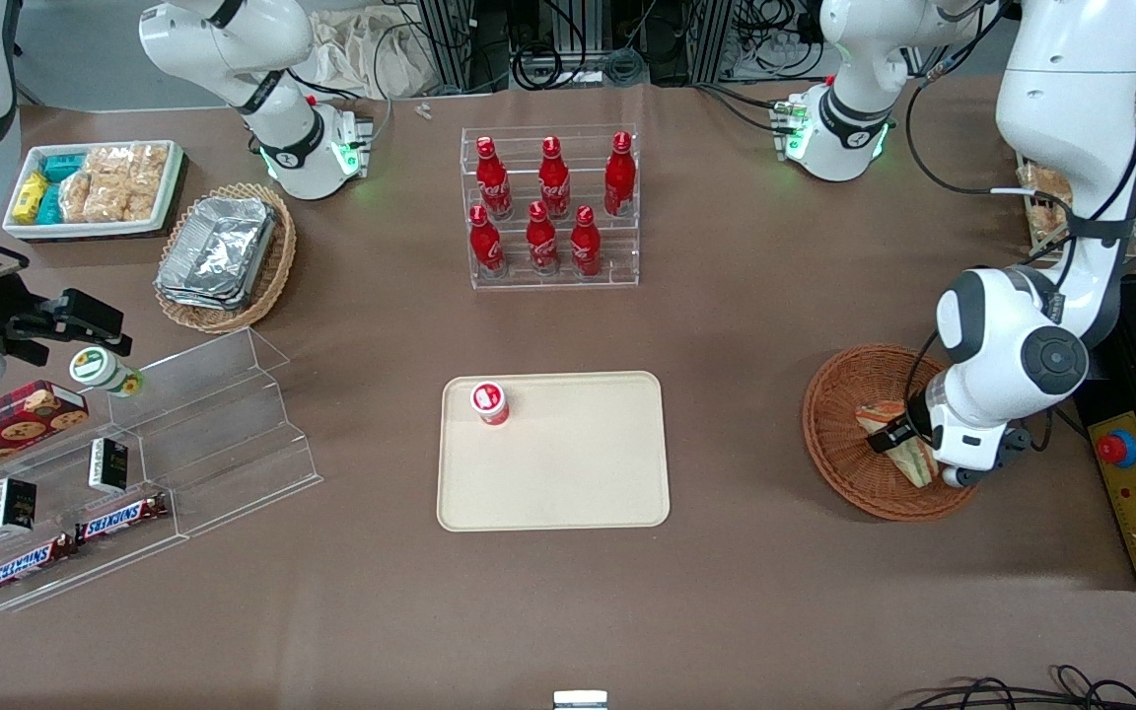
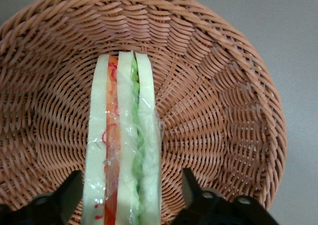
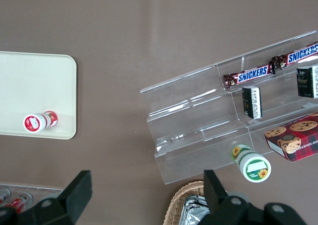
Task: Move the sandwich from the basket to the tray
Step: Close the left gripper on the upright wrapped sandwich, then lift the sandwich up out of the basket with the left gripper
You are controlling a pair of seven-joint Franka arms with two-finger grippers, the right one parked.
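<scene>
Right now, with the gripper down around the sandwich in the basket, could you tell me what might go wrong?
The gripper is open, its fingers either side of the wrapped sandwich; the slippery film could let it slide out when lifted. Closing hard might squash the soft layers. The light basket may shift or lift along. On the tray, a small red cup could be knocked.

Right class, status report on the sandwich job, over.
Gripper open, fingers straddling sandwich in basket. Tray waiting, small red-lidded cup on it.

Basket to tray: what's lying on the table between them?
Nothing: the front view shows bare brown table between the basket and tray. The gripper is open around the sandwich.
</scene>
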